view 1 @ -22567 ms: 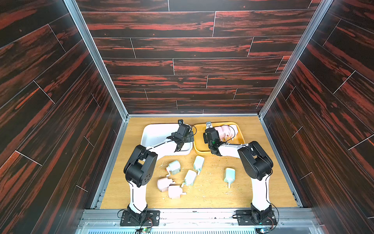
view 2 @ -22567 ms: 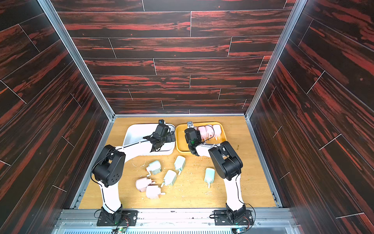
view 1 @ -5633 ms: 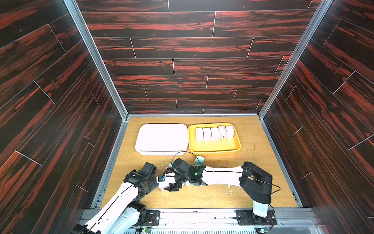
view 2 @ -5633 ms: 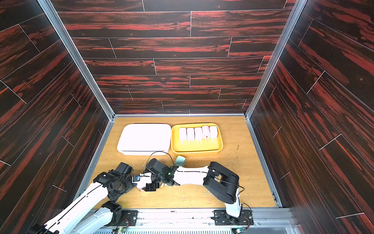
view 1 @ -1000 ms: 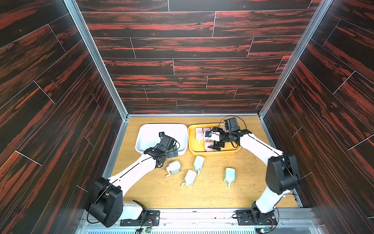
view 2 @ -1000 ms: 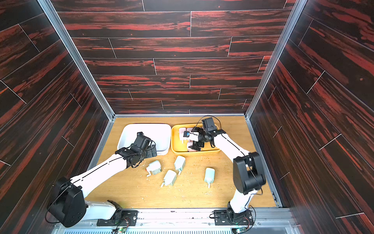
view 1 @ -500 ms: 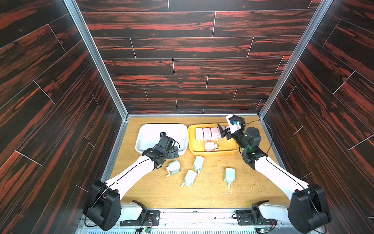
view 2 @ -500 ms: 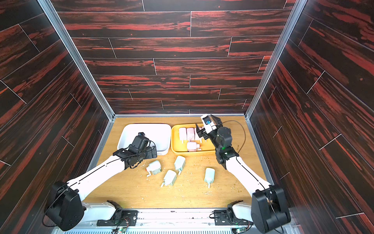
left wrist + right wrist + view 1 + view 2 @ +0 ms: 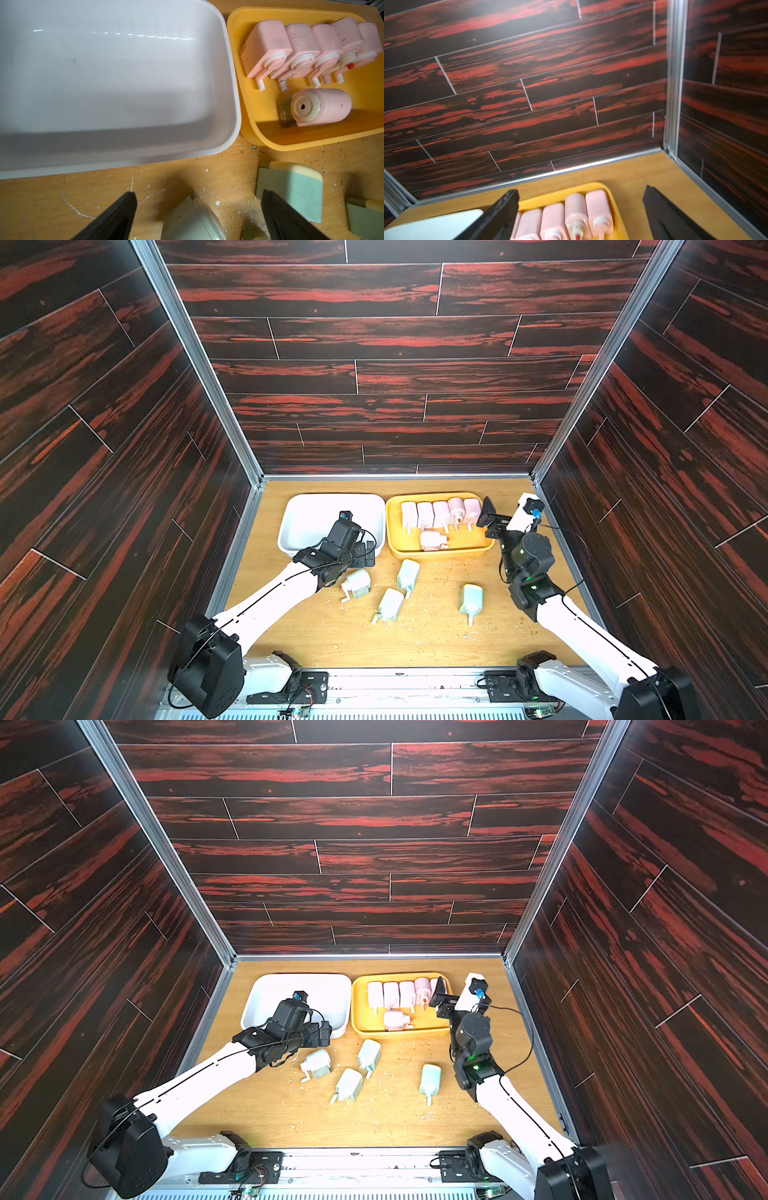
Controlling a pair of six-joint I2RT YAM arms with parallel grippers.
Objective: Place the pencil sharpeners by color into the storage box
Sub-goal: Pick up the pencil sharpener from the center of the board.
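Several pale pink pencil sharpeners (image 9: 436,514) stand in a row in the yellow storage box (image 9: 442,551), with one more pink one (image 9: 432,540) lying in front of them. Several mint green pencil sharpeners (image 9: 369,1053) lie on the table in front of both boxes. The white storage box (image 9: 320,518) holds nothing. My left gripper (image 9: 368,553) hangs open at the white box's front edge, just above the leftmost green sharpener (image 9: 193,218), which lies between the open fingers. My right gripper (image 9: 441,1000) is open and holds nothing, raised at the yellow box's right end (image 9: 571,188).
Pale shavings and crumbs dot the wooden table (image 9: 415,635) around the green sharpeners. Dark wood-pattern walls close in the back and both sides. The right arm's wrist (image 9: 532,556) stands right of the yellow box, near the side wall.
The right gripper has let go of a pink sharpener in the yellow box and drawn back to the box's right end. The left gripper has moved toward the front and left.
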